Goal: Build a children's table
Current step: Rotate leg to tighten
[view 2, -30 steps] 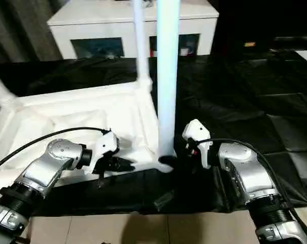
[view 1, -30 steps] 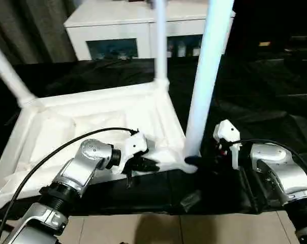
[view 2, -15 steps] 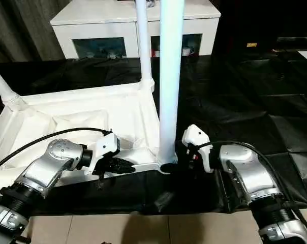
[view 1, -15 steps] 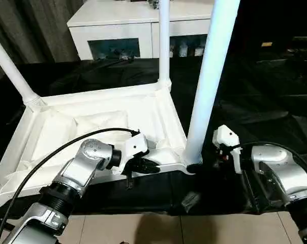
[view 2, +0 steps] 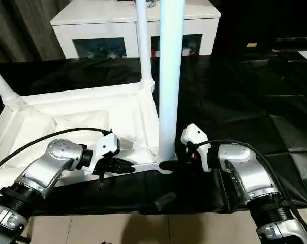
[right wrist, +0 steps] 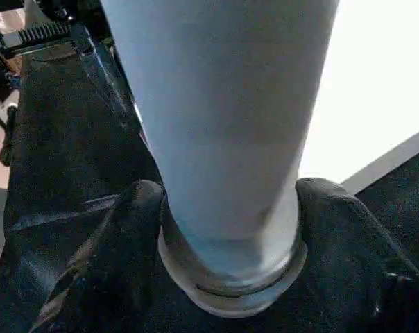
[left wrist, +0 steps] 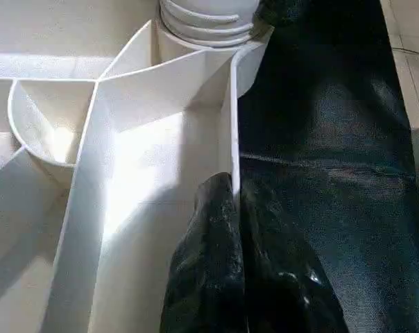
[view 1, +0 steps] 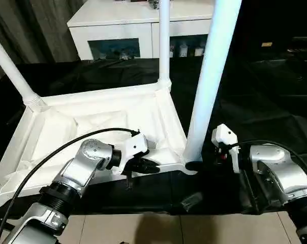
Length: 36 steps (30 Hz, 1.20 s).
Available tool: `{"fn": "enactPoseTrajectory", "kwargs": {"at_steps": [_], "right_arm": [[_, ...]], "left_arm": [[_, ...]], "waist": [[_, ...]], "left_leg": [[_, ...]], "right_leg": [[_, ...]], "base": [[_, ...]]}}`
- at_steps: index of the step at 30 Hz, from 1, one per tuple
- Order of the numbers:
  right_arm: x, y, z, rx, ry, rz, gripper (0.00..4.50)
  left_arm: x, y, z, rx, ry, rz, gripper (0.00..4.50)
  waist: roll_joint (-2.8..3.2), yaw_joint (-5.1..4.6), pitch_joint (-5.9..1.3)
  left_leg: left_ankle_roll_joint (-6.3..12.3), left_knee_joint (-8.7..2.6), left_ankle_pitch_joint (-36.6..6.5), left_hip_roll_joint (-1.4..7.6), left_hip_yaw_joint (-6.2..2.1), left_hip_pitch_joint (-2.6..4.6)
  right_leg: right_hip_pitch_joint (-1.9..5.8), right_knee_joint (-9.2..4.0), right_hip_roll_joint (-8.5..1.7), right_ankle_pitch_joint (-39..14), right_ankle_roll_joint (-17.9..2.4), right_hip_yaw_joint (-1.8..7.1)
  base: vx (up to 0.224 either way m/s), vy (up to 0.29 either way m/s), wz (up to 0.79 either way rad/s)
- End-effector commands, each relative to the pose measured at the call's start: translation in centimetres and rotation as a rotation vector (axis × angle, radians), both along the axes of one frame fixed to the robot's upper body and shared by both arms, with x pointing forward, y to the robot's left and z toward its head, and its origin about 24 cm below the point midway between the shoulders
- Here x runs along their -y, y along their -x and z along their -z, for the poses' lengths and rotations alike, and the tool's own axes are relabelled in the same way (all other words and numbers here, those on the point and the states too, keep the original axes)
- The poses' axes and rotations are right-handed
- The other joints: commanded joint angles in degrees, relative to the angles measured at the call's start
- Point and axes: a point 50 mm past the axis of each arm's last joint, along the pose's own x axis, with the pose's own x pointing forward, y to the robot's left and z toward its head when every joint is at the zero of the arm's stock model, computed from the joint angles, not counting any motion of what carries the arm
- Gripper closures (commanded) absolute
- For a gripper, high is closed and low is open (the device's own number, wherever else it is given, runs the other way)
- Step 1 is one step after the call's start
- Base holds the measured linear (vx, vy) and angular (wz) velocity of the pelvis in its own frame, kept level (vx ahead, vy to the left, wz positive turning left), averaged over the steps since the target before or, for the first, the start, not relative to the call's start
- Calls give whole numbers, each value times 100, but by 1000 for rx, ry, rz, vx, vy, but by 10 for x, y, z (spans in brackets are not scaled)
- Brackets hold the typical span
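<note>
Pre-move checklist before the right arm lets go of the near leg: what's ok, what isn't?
1. Right gripper fingers closed around the near leg at its base: ok.
2. Left gripper shut on the tabletop near rim wall, steadying it: ok.
3. Near leg standing upright in its corner socket: ok.
4. Near leg fully seated in the socket: cannot tell.
5. Far leg and left leg in their sockets: ok.
6. Fourth leg fitted: cannot tell.

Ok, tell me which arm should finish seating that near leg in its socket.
Right. The right gripper is already clamped around the near leg just above its socket, so it can probably press or twist it home. The left gripper is pinching the tabletop rim, steadying it.
</note>
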Motion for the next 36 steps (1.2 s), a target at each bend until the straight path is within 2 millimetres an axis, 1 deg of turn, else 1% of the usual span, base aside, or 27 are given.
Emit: {"fn": "enactPoseTrajectory", "kwargs": {"at_steps": [1, 4, 6, 7, 8, 9, 11, 12, 13, 14, 15, 16, 17, 19, 21, 22, 23, 25, 26, 28, 29, 30, 31, 32, 33, 34, 36], "right_arm": [[-5, 2, 3, -14, -5, -19, 180], [-6, 0, 6, -4, -2, 20, 181], [-9, -6, 11, 12, -4, 118, 181], [-11, -10, 14, 30, 0, 180, 182], [-14, -15, 17, 33, -4, 251, 182], [-20, -21, 20, 40, -8, 342, 183], [-22, -23, 22, 46, -9, 380, 183], [-26, -27, 24, 39, -13, 446, 183], [-29, -29, 26, 31, -14, 491, 183], [-34, -33, 29, 10, -22, 569, 183], [-38, -36, 32, -2, -25, 644, 183], [-42, -40, 36, -18, -23, 723, 183], [-44, -43, 39, -36, -13, 802, 183], [-47, -46, 42, -46, -1, 876, 183], [-51, -50, 45, -46, 10, 976, 184], [-56, -53, 46, -32, 28, 1008, 184], [-65, -57, 44, 10, 53, 1021, 184], [-73, -58, 42, 11, 23, 986, 184], [-80, -59, 38, 14, -26, 945, 184], [-86, -61, 29, 55, -71, 881, 128], [-86, -61, 29, 55, -71, 881, 114], [-87, -61, 26, 70, -79, 848, 107], [-84, -62, 20, 106, -75, 823, 107], [-82, -64, 16, 131, -71, 812, 78], [-79, -64, 12, 155, -58, 772, 69], [-73, -63, 8, 165, -46, 714, 67], [-65, -60, 4, 156, -36, 632, 67]], "left_arm": [[2, 1, 0, -2, -15, 23, 450], [3, 0, 2, 0, -19, 4, 450], [5, -5, 4, 12, -27, -55, 450], [7, -10, 5, 22, -30, -101, 450], [10, -17, 5, 45, -33, -163, 450], [14, -26, 5, 71, -33, -250, 450], [16, -29, 5, 79, -32, -283, 450], [20, -34, 5, 84, -25, -340, 450], [23, -38, 4, 86, -21, -377, 450], [28, -43, 4, 90, -14, -436, 450], [32, -47, 3, 89, -14, -487, 450], [35, -50, 4, 91, -24, -526, 450], [38, -53, 4, 101, -33, -568, 450], [41, -56, 4, 110, -42, -601, 450], [44, -60, 4, 123, -49, -643, 450], [47, -61, 4, 126, -49, -654, 450], [50, -61, 4, 132, -44, -656, 450], [53, -61, 3, 114, -21, -650, 450], [55, -60, 4, 106, -13, -637, 450], [55, -58, 5, 103, -16, -615, 450], [55, -58, 5, 103, -16, -615, 450], [54, -57, 6, 103, -18, -595, 450], [52, -56, 7, 94, -19, -579, 450], [51, -55, 8, 89, -19, -569, 450], [49, -53, 9, 81, -23, -550, 450], [47, -50, 10, 73, -25, -517, 450], [44, -46, 11, 54, -21, -471, 450]], "waist": [[-62, -19, -392], [-53, -23, -388], [-60, -49, -371], [-65, -83, -347], [-55, -103, -336], [-75, -114, -334], [-86, -149, -320], [-71, -188, -309], [-66, -184, -317], [-66, -219, -319], [-65, -261, -314], [-68, -271, -323], [-45, -278, -327], [-55, -299, -333], [-42, -313, -356], [-43, -334, -374], [-41, -350, -389], [-49, -340, -390], [-75, -334, -400], [-62, -324, -393], [-62, -325, -386], [-99, -329, -377], [-90, -322, -374], [-82, -346, -361], [-106, -359, -362], [-101, -361, -363], [-93, -372, -366]], "left_leg": [[627, -394, -539, 285, -90, 124], [610, -396, -581, 284, -91, 124], [549, -408, -675, 273, -91, 116], [405, -434, -968, 260, -87, 128], [339, -446, -1089, 259, -82, 135], [259, -456, -1199, 252, -89, 146], [11, -500, -1562, 245, -112, 159], [-20, -509, -1647, 241, -108, 148], [-52, -511, -1659, 241, -129, 151], [-64, -508, -1709, 230, -117, 167], [-75, -511, -1740, 220, -120, 154], [-82, -512, -1700, 212, -127, 147], [-96, -512, -1671, 210, -131, 152], [-95, -509, -1617, 210, -133, 146], [-24, -495, -1385, 203, -138, 115], [31, -473, -1235, 192, -124, 109], [131, -461, -1042, 189, -126, 100], [247, -448, -956, 189, -119, 88], [359, -438, -879, 192, -111, 80], [479, -436, -834, 208, -111, 82], [510, -440, -869, 212, -109, 84], [522, -448, -900, 216, -108, 80], [522, -453, -939, 217, -113, 75], [473, -473, -1049, 224, -123, 66], [460, -471, -1062, 223, -122, 67], [448, -467, -1091, 224, -123, 69], [518, -452, -992, 230, -121, 58]], "right_leg": [[241, -249, -245, 131, -1574, 119], [242, -253, -248, 87, -1575, 121], [234, -272, -246, -39, -1556, 122], [219, -316, -244, -416, -1513, 129], [204, -331, -243, -582, -1485, 139], [216, -352, -243, -750, -1447, 132], [204, -401, -251, -1348, -1267, 139], [185, -412, -241, -1388, -1224, 153], [194, -407, -246, -1365, -1208, 143], [171, -418, -235, -1336, -1211, 147], [170, -419, -237, -1358, -1210, 154], [182, -417, -234, -1340, -1203, 148], [170, -425, -240, -1318, -1186, 149], [178, -430, -243, -1235, -1184, 150], [213, -403, -248, -868, -1220, 141], [204, -389, -251, -637, -1274, 139], [223, -373, -258, -397, -1347, 120], [245, -374, -266, -289, -1369, 112], [264, -369, -273, -210, -1378, 109], [258, -367, -279, -213, -1399, 103], [256, -375, -276, -302, -1400, 102], [255, -384, -273, -368, -1398, 102], [262, -379, -279, -441, -1396, 100], [265, -392, -273, -638, -1348, 95], [266, -395, -270, -659, -1344, 96], [269, -394, -269, -689, -1344, 97], [280, -382, -272, -487, -1363, 105]], "base": [[0, 0, 0], [0, 0, 0], [0, 0, 0], [0, 0, 0], [0, 0, 0], [0, 0, 0], [0, 0, 0], [0, 0, 0], [0, 0, 0], [0, 0, 0], [0, 0, 0], [0, 0, 0], [0, 0, 0], [0, 0, 0], [0, 0, 0], [0, 0, 0], [0, 0, 0], [0, 0, 0], [0, 0, 0], [0, 0, 0], [0, 0, 0], [0, 0, 0], [0, 0, 0], [0, 0, 0], [0, 0, 0], [0, 0, 0], [0, 0, 0]]}}
